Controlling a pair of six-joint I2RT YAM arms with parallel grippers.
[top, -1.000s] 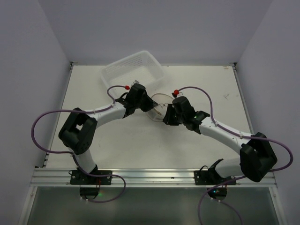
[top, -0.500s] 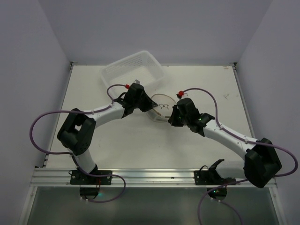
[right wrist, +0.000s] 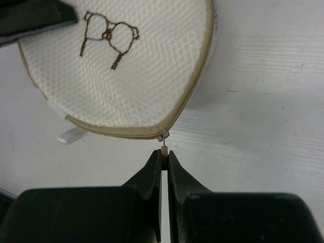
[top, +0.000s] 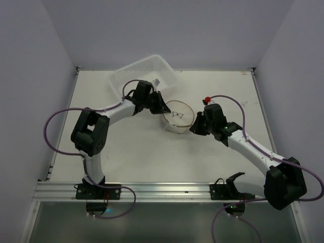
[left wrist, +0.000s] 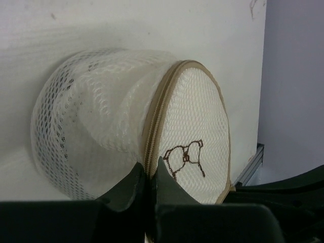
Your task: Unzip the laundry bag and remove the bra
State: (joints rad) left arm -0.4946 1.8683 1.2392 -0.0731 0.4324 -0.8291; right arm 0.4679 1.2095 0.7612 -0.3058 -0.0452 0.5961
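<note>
The laundry bag, a round white mesh drum with tan trim and a small bra drawing, lies mid-table, flat face up and tilted. My left gripper is shut on its tan zipper seam at the left rim, and the mesh wall and face of the laundry bag fill that view. My right gripper is shut on the small zipper pull at the bag's near-right rim, just off the laundry bag. The zipper looks closed. The bra is hidden.
A white plastic basket stands behind the left gripper at the back left. A small white tag sticks out from under the bag. The table's right edge and a metal rail lie beyond the bag.
My right gripper has closed on the zipper pull and drawn back to the right. The bag has shifted slightly right, and the left wrist has swung toward the back.
</note>
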